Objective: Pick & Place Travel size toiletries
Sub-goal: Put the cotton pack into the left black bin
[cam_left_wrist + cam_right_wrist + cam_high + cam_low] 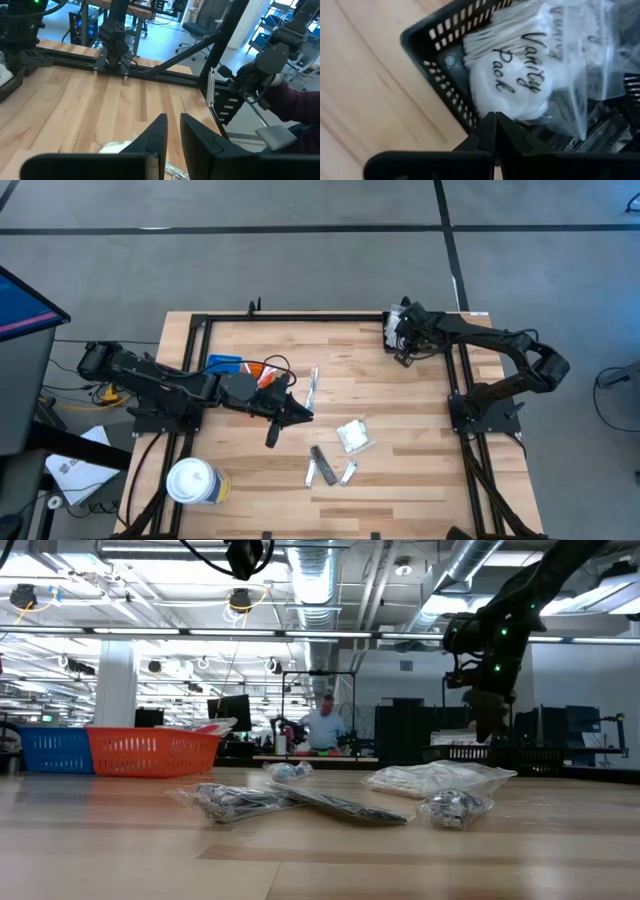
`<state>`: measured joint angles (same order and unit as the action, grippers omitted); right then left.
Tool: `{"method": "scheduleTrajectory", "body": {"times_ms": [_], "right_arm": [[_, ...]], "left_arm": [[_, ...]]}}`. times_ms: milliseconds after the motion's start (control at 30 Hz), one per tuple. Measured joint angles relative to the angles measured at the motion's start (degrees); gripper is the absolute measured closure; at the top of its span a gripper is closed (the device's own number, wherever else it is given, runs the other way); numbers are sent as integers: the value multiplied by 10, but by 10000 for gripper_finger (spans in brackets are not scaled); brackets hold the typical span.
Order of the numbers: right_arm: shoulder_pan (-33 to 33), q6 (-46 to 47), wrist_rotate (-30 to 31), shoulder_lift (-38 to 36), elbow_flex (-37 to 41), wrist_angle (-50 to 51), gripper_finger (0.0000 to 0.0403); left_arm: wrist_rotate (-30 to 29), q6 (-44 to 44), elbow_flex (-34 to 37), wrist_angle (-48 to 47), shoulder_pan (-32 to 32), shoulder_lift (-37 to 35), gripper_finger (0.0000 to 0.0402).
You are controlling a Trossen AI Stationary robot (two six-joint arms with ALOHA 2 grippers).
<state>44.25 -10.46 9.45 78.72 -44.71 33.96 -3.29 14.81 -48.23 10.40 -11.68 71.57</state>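
Wooden table [400,470] under both arms. Large white lidded cup [192,481] at near left corner. Orange tray [155,751] and blue tray [55,749] at left edge, mostly covered by left arm from above. Black mesh basket [442,75] at far right corner, holding clear "Vanity Pack" packet [520,75] with white pads and swabs. Right gripper [495,131] directly over basket rim, just beside that packet, fingers pressed together, nothing between them. Left gripper [290,415] left of centre, well above table, fingers a narrow slit apart, nothing visibly clamped; white packet [117,146] well below its fingers, partly hidden by them. Loose toiletries near centre, right of left gripper: crinkly clear packet [354,436] with white contents, thin white stick [313,386] far of it, flat dark grey stick [323,463] and small wrapped pieces [349,473] near of it, contents unclear. Person [323,727] far off in room behind.
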Motion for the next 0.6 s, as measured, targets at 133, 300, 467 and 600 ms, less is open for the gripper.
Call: {"method": "scheduleTrajectory", "body": {"times_ms": [133,300,467,600], "right_arm": [[5,-6,0,0,0,-11,403],[2,-6,-4,0,0,-10,403],[-15,-1,-5,20,0,-8,403],[-20,0,24,47,0,-17,403]], "left_arm": [[-1,0,0,0,3,0,355],[-2,0,0,1,3,1,355],[-2,0,0,1,3,2,355],[-2,0,0,1,3,2,355]]}}
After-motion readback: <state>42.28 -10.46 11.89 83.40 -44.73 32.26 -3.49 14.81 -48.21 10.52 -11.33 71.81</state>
